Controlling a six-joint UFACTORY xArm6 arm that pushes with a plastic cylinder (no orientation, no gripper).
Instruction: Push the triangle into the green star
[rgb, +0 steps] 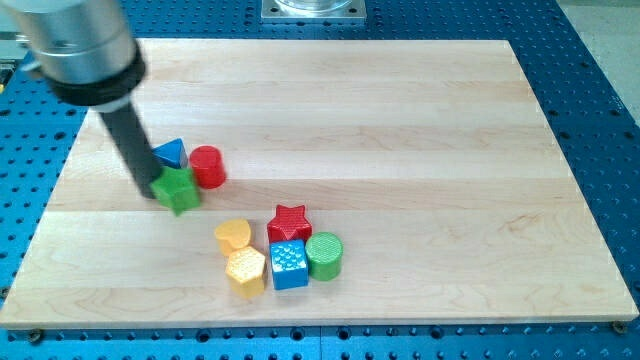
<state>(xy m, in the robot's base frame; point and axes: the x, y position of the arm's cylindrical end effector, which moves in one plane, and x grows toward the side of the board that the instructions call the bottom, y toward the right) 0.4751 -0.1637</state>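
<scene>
Over at the view's left side of the wooden board (400, 110), my tip (160, 192) sits right against the green star (179, 190), on its left edge. No pincer on this rig, just a bare rod, so nothing opens or closes. Blue triangle (171, 154) is tucked just above the star, apparently touching it, with the red cylinder (208, 166) pressed in on their right. So the triangle looks as good as home. Well apart, lower down, a second cluster waits: yellow heart (233, 235), yellow hexagon (246, 270), red star (289, 222), blue cube (289, 264), green cylinder (324, 254). Careful now — any nudge from here could shove the star away.
</scene>
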